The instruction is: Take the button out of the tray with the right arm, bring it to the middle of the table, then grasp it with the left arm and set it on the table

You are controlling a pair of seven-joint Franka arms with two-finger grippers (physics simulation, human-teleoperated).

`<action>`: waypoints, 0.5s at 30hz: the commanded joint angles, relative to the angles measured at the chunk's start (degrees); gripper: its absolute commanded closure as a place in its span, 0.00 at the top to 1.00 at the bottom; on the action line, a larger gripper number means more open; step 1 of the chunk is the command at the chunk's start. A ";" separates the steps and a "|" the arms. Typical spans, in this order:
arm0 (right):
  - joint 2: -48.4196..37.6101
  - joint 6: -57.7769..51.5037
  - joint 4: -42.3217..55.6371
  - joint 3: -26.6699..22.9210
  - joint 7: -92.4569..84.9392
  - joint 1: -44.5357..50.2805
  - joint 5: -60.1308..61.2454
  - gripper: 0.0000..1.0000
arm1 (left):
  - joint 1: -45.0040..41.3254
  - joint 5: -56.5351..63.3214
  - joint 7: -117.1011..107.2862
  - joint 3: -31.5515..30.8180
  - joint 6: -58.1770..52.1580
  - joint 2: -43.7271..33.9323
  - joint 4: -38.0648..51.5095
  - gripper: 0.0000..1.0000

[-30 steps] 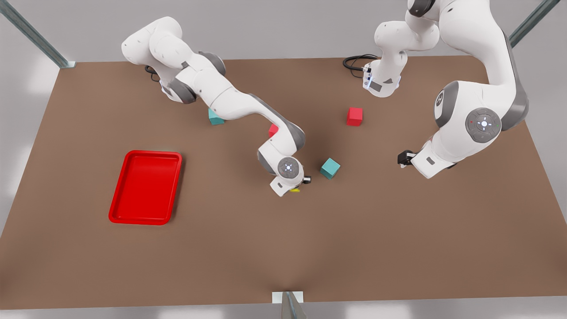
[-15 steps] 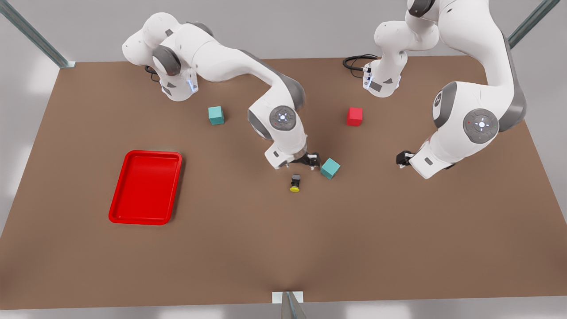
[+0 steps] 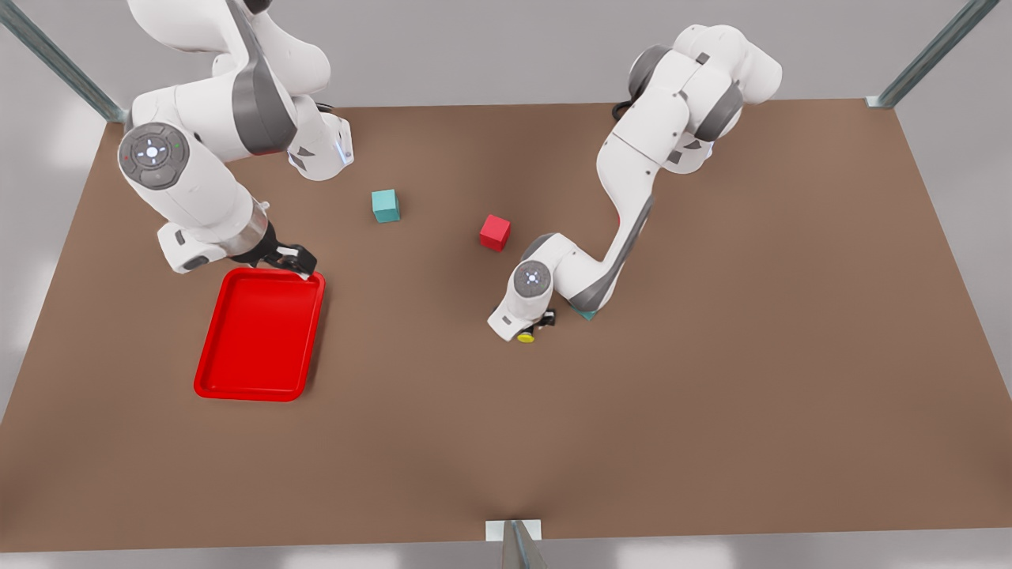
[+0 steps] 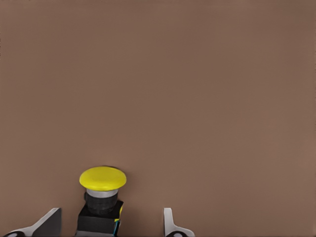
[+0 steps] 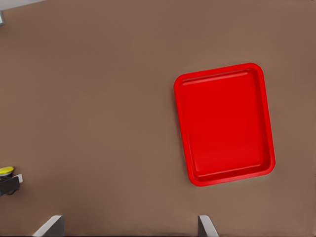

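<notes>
One of the three steps looks done to you: the shallow bright red tray [image 3: 259, 334] lies empty, and the tiny yellow-capped button [image 4: 102, 197] sits mid-surface on the matte brown surface [image 3: 711, 379]. Your left gripper [image 3: 539, 322] straddles it, fingers spread and not yet clamped. Your right gripper [image 3: 294, 259], open and empty, waits above the tray's rim. Grasping and placing remain.

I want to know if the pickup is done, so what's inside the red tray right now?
Nothing: the tray shows a bare red floor. The button lies on the table, between the left gripper's open fingers; the right gripper, open, hovers at the tray's far rim.
</notes>
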 commanded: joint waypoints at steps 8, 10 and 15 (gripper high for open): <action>1.63 -4.34 2.34 -0.30 -23.00 -6.18 1.99 1.00 | 0.11 7.39 -29.14 0.02 8.33 -0.03 -2.28 1.00; 2.33 -4.25 2.61 -0.30 -23.09 -6.18 1.82 1.00 | 0.11 9.67 -28.09 0.02 7.72 -0.04 -2.28 1.00; 2.25 -4.52 2.87 -0.21 -22.74 -6.27 2.61 1.00 | -0.24 9.94 -20.26 -0.07 3.41 -0.04 -2.28 1.00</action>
